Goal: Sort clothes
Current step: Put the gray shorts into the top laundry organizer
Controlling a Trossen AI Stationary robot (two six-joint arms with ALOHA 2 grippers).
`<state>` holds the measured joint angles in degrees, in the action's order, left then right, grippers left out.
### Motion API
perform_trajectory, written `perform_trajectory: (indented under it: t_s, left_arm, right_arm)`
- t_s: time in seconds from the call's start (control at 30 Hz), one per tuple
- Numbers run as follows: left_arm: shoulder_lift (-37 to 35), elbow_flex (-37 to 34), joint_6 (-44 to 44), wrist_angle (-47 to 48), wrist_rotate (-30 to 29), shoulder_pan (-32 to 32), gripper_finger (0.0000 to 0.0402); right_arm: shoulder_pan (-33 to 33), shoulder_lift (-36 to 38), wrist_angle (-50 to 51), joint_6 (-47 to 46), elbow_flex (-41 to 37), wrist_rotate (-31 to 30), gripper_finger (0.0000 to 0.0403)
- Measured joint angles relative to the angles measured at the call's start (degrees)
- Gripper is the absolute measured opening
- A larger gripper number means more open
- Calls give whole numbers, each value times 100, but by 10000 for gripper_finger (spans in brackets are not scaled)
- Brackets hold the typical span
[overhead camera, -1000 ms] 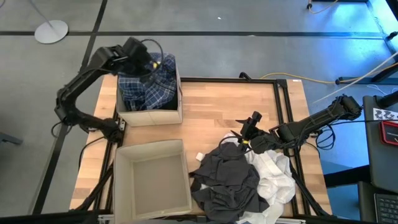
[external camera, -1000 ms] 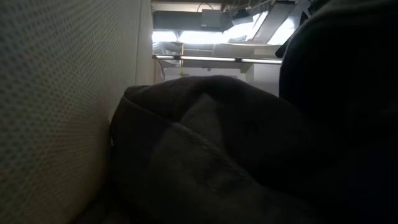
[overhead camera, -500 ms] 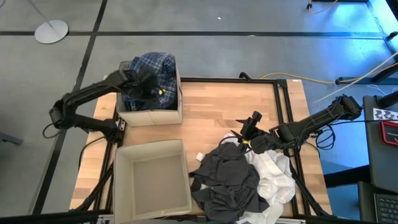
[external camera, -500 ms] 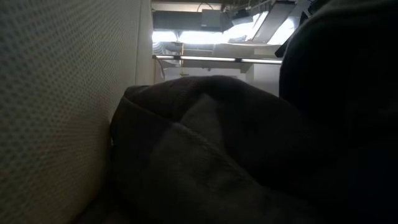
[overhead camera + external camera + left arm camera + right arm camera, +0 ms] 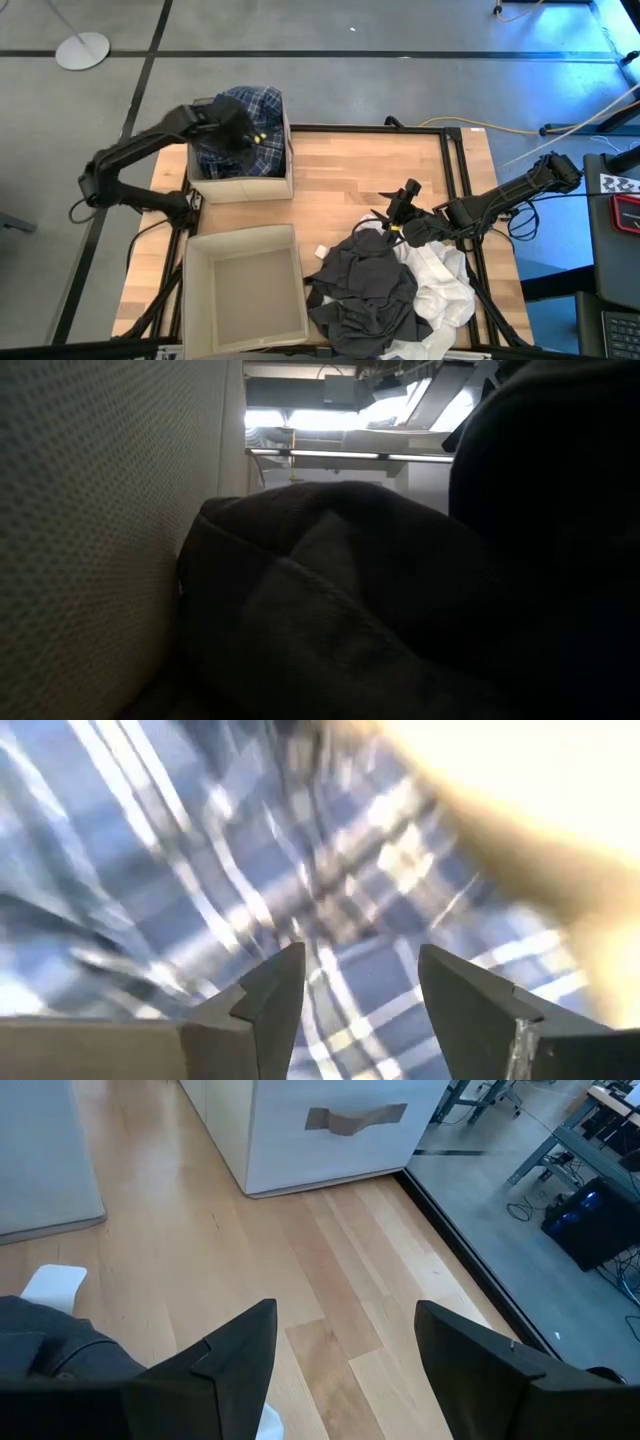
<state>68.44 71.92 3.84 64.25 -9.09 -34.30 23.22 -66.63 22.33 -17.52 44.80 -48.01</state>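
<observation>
Upper left, the left gripper (image 5: 350,1010) hangs over the plaid shirt (image 5: 243,120) in the box (image 5: 240,187) — jaws open, holding nothing — lift straight up.

Soft woven plaid shirt (image 5: 248,118) at upper left; matt beige fabric box (image 5: 245,188); smooth pale wood surface (image 5: 350,175); crumpled dark grey cloth (image 5: 365,290) lower right.

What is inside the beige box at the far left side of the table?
The far beige box holds the blue-and-white plaid shirt, heaped above its rim. The left gripper, open, is over it. Anything under the shirt is covered and cannot be seen.
</observation>
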Motion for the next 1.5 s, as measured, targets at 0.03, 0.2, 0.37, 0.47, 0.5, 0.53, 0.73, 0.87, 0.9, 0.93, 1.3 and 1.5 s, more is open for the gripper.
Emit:
perform_trajectory:
  t_s: [0.03,0.2,0.37,0.47,0.5,0.53,0.73,0.87,0.9,0.93,1.3,1.5]
  left_arm:
    - [-102,192,0,-36,-47,55,186]
    - [-733,654,7,-396,-169,483,186]
    - [-1277,436,229,-758,-170,1336,186]
    - [-1432,79,446,-1193,-169,2070,186]
    - [-1451,-76,501,-1385,-165,2336,186]
    - [-1455,-235,567,-1565,-167,2597,186]
    - [-1305,-1174,692,-2526,-535,3909,186]
    - [-1113,-1536,834,-2820,-1049,4470,186]
    - [-1076,-1618,893,-2877,-1139,4566,186]
    - [-1041,-1693,923,-2929,-1195,4645,186]
    - [-823,-1822,1051,-3111,-1271,4961,186]
    - [-823,-1820,1016,-3184,-1280,4958,186]
  right_arm:
    - [0,0,0,0,0,0,241]
    - [0,0,7,0,0,7,241]
    - [0,0,6,-1,0,65,241]
    - [0,0,-32,-50,0,281,241]
    - [0,0,-100,-48,0,462,241]
    - [0,0,-221,-36,0,660,241]
    - [7,0,-1111,63,159,2593,241]
    - [11,-154,-1805,-77,276,3771,241]
    - [52,-264,-1869,-86,328,3951,241]
    - [131,-398,-1843,-88,385,4062,241]
    - [718,-2261,-1101,-603,1588,4770,241]
    - [1061,-2856,90,-1385,2346,4827,241]
